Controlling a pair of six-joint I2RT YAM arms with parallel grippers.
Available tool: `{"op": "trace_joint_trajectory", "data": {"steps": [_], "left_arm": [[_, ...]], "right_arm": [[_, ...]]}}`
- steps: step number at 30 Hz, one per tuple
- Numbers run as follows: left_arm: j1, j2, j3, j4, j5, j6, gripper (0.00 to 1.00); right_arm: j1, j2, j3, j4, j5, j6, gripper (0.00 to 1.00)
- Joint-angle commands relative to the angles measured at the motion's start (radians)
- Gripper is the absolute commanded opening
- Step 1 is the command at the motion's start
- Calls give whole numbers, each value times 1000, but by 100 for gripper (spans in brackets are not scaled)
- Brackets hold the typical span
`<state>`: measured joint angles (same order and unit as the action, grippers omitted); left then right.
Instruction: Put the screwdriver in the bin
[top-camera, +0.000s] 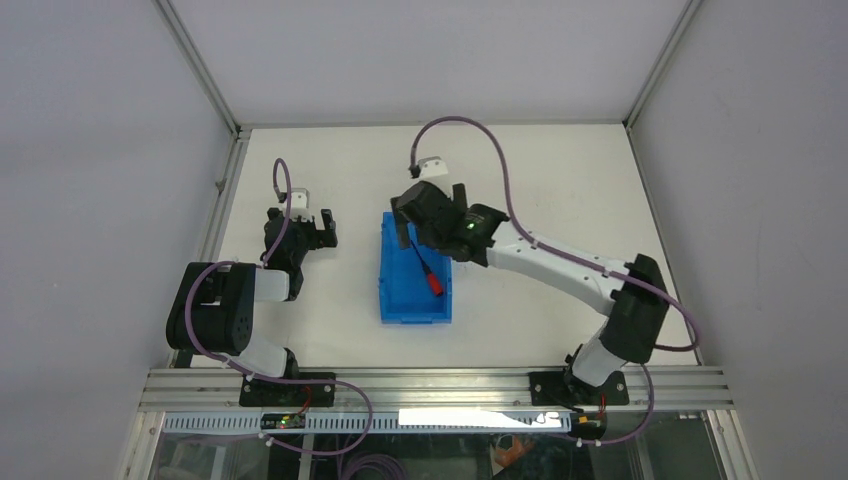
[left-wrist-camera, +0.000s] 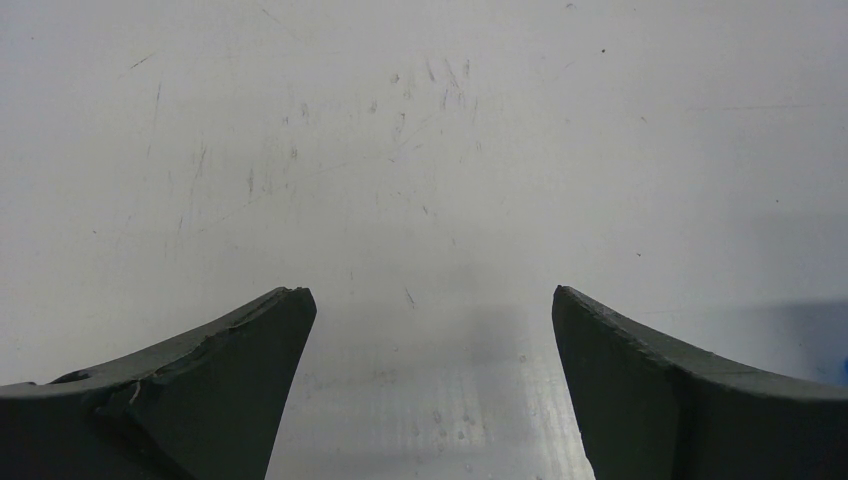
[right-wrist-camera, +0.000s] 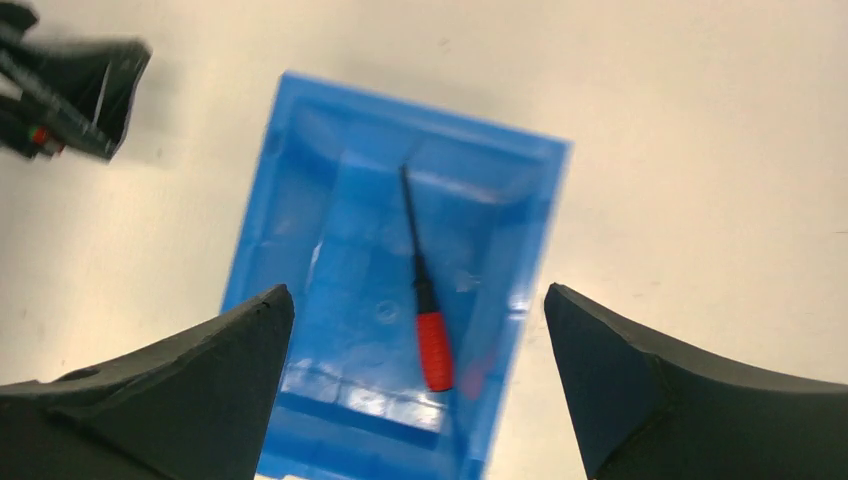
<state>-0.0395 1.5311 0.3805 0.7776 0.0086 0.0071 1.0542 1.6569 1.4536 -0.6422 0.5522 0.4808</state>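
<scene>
The blue bin (top-camera: 398, 292) lies on the table's middle, long side running front to back. The screwdriver (top-camera: 432, 277), red handle and thin black shaft, lies inside it near the right wall, handle toward the front. In the right wrist view the screwdriver (right-wrist-camera: 432, 335) rests on the bin's floor (right-wrist-camera: 340, 250), free of the fingers. My right gripper (top-camera: 412, 222) hovers over the bin's far end, open and empty (right-wrist-camera: 417, 295). My left gripper (top-camera: 316, 222) is open and empty left of the bin, over bare table (left-wrist-camera: 432, 295).
White table with grey enclosure walls at the left, back and right. An aluminium rail (top-camera: 430, 385) runs along the front edge with both arm bases. My left gripper also shows at the top left of the right wrist view (right-wrist-camera: 70, 95).
</scene>
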Motion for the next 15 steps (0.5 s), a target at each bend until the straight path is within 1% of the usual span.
{"op": "trace_joint_trajectory", "data": {"steps": [1,3,5,10,13,15], "left_arm": [[-5,-23,3,26,10,-16,99],[-5,-24,3,26,10,-16,99],[-6,-23,3,27,10,-16,99],[-6,-24,3,26,9,-16,99],[-6,-24,3,26,10,-16,99],[-6,-24,3,26,10,-16,99]], "right_arm": [[-117,-162,-49,-73,61,-50,99],[-195,-231,-95,-99,58,-59,99],[-310,-312,-151,-115,37,-71,99],[-542,-448,-229,-148,-4,-114,99],[-668,-507,-260,-162,-38,-129,99],[-710,-532,-270,-170,-50,-122,99]]}}
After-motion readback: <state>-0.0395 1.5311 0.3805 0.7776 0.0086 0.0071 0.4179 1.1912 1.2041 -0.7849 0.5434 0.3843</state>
